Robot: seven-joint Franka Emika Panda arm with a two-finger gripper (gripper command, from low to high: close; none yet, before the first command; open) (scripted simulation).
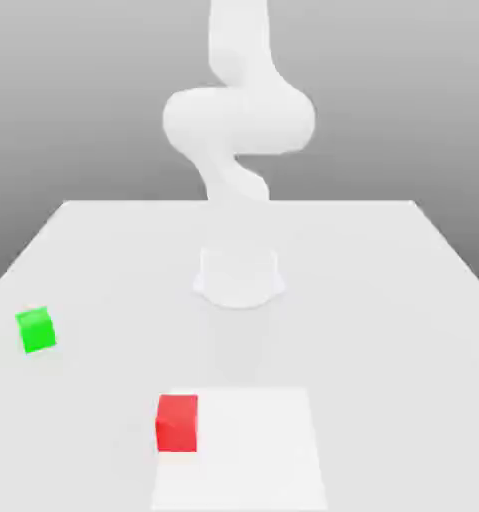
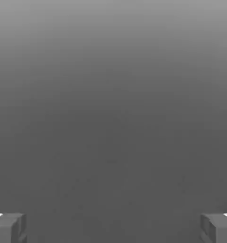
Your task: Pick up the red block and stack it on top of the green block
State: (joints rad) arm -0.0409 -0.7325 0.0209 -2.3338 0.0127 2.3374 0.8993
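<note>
The red block (image 1: 177, 422) rests on the white table near its front edge, toward the exterior view's left, on the border of a paler square patch (image 1: 253, 450). The smaller green block (image 1: 36, 330) sits apart from it, further back and close to the table's edge at the exterior view's left. Both cubes stand alone, untouched. In the hand view my gripper (image 2: 113, 228) is open, its grey fingertips (image 2: 8, 228) spread wide with nothing between them, facing plain grey background. The white arm (image 1: 238, 120) rises from its base and bends upward out of frame.
The arm's round base (image 1: 239, 276) stands in the middle of the white table (image 1: 383, 300). The table's far edge (image 1: 239, 202) runs behind it, with grey background beyond.
</note>
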